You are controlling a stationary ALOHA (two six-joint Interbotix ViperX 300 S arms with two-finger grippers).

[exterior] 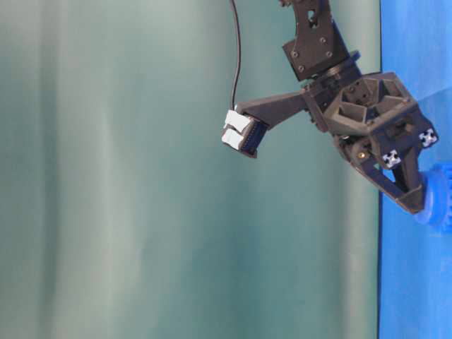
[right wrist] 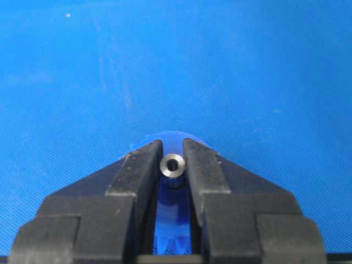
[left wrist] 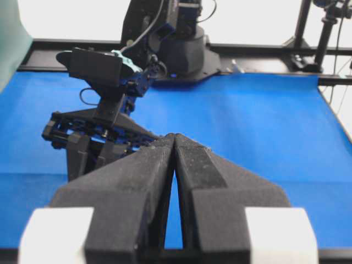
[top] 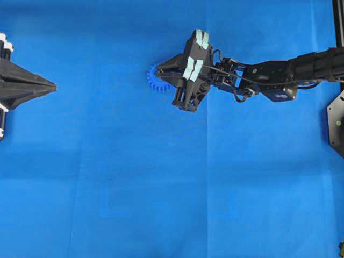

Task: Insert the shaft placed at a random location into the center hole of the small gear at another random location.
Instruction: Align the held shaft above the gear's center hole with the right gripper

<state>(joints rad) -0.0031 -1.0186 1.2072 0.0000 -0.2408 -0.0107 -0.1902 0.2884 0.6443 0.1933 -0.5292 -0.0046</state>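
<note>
The small blue gear [top: 155, 80] lies on the blue mat, half covered by my right gripper [top: 159, 69]. In the right wrist view the right gripper [right wrist: 172, 148] is shut on the shaft [right wrist: 172, 165], a shiny ring seen end-on between the jaws, directly over the gear [right wrist: 176, 137]. The center hole is hidden under the shaft, and I cannot tell whether the shaft has entered it. In the table-level view the fingertips [exterior: 413, 203] touch the gear [exterior: 439, 201]. My left gripper [top: 54, 86] is shut and empty at the far left, also shown in its wrist view [left wrist: 174, 138].
The blue mat [top: 172, 188] covers the table. The right arm [top: 279, 72] reaches in from the right edge. A black frame part [top: 336, 121] stands at the right border. The right arm also shows in the left wrist view [left wrist: 104, 115].
</note>
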